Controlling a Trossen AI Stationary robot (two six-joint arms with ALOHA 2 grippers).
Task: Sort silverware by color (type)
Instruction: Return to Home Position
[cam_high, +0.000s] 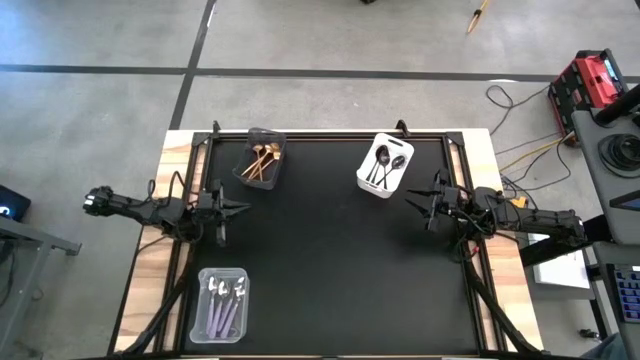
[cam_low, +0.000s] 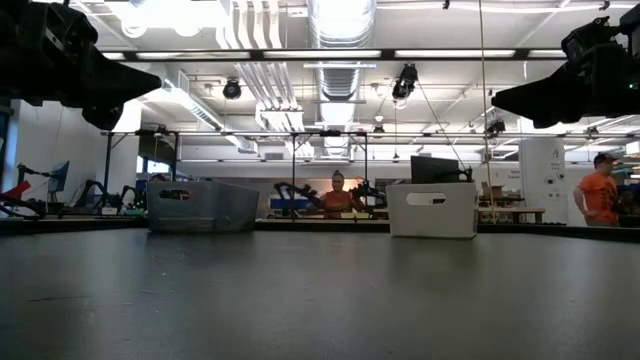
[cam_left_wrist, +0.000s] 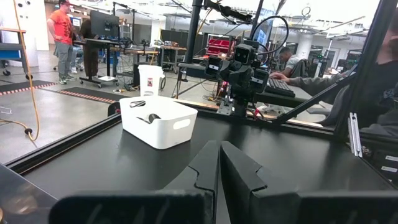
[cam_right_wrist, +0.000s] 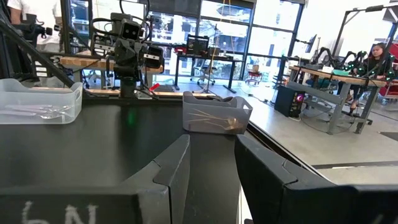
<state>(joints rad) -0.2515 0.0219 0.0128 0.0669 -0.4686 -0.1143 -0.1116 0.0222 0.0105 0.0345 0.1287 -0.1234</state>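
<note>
The left fingers (cam_left_wrist: 239, 174) are pressed together tip to tip above the left side of the black matte counter (cam_high: 330, 260). The right fingers (cam_right_wrist: 171, 165) are spread, with a strip of counter showing between them, above the right side; neither pair holds anything. The silverware lies in three bins. The slim all-gold spoons (cam_high: 262, 160) are in the dark plastic bin (cam_high: 268, 134) at the far left. The shiny grey-black spoons (cam_high: 383, 165) are in the white plastic bin (cam_high: 398, 141) at the far right, just beside the right arm. The silver spoons with lilac handles (cam_high: 222, 308) are in the clear plastic bin (cam_high: 222, 272) at the near left corner. Each arm's wrist camera looks across the counter at the other arm, with the white bin to one side of the left arm's line and the dark and clear bins flanking the right arm's. Off the counter, a red case (cam_high: 590, 78) and loose cables (cam_high: 520, 110) lie on the grey floor, and a person in an orange shirt (cam_low: 600, 195) stands in the room behind. White hand-drawn characters (cam_right_wrist: 59, 213) on the right wrist body are cut off at the edge and cannot be read for sure
</note>
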